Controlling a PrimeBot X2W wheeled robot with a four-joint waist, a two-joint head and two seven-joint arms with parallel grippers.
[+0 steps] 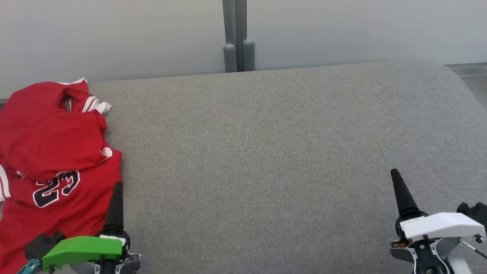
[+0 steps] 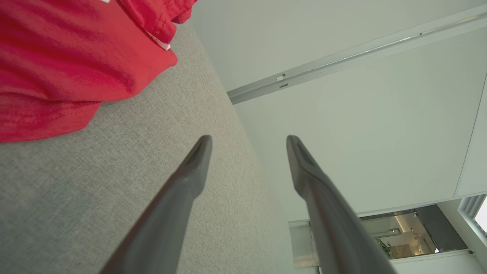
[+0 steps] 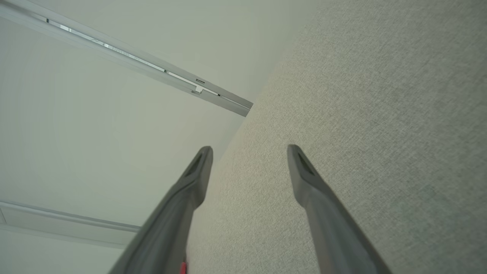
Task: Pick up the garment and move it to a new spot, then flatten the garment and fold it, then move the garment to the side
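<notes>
Left gripper was spread wide with nothing in it, hanging just beside the red jersey. Right gripper was just as open and empty, over bare fabric near the front right corner of the grey cushion. The jersey sat bunched against the cushion's left edge, top half flopped over the number. My guess: nothing really done yet, so pickup, flattening, folding and the shift aside were all left.

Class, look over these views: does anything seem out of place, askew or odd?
The jersey lies crumpled at the left edge of the grey surface, its top flopped over part of the number. Nothing else stands out.
</notes>
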